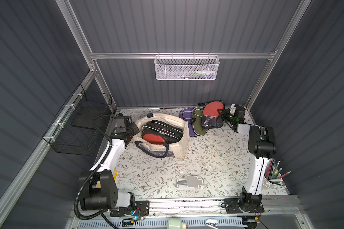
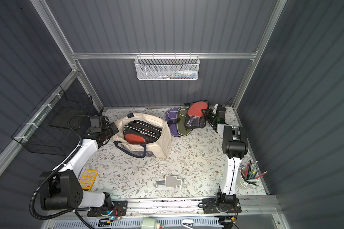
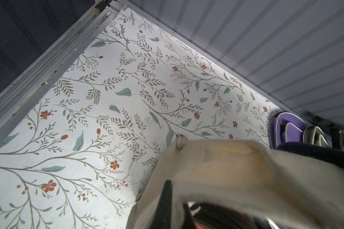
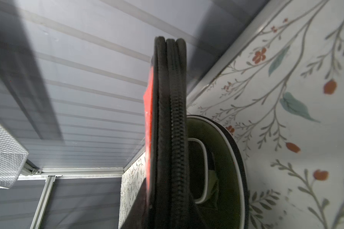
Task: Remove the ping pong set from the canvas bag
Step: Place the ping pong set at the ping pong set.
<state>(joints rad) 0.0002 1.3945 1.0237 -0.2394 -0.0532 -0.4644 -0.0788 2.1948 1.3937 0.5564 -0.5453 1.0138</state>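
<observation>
The navy print (image 1: pixel 157 147) on the front of the large cream canvas tote bag (image 1: pixel 184 136) with navy strap handles is too small and creased to read in both top views, and no other lettering can be made out.

The bag stands open on the floral-patterned tabletop (image 1: pixel 207 158). A black zip case (image 1: pixel 161 131) showing a red paddle face lies inside it. The left gripper (image 1: pixel 134 128) is at the bag's left rim. Its wrist view shows the cream cloth (image 3: pixel 226 168) folded over a black finger (image 3: pixel 165 198), which is clenched on it.

To the bag's right and farther back, the right gripper (image 1: pixel 222 114) is clamped on the edge of the ping pong set (image 1: pixel 212 113), a black zippered case with a clear front and a red paddle inside. The set is tilted over an olive-green paddle case (image 1: pixel 198 123); I cannot tell whether the two touch. A purple paddle case (image 1: pixel 187 117) lies between the green one and the bag.

The right wrist view shows the set edge-on (image 4: pixel 171 138), zip teeth towards the camera, with the green case (image 4: pixel 222 150) behind it.

A yellow stencil (image 2: pixel 88 177) in front of the bag on its left shows clearly in a top view. Neither wrist view catches it. A white cup of pencils (image 1: pixel 274 174) stands well to the bag's right, and a grey plastic bracket (image 1: pixel 191 182) lies in front of the bag.
</observation>
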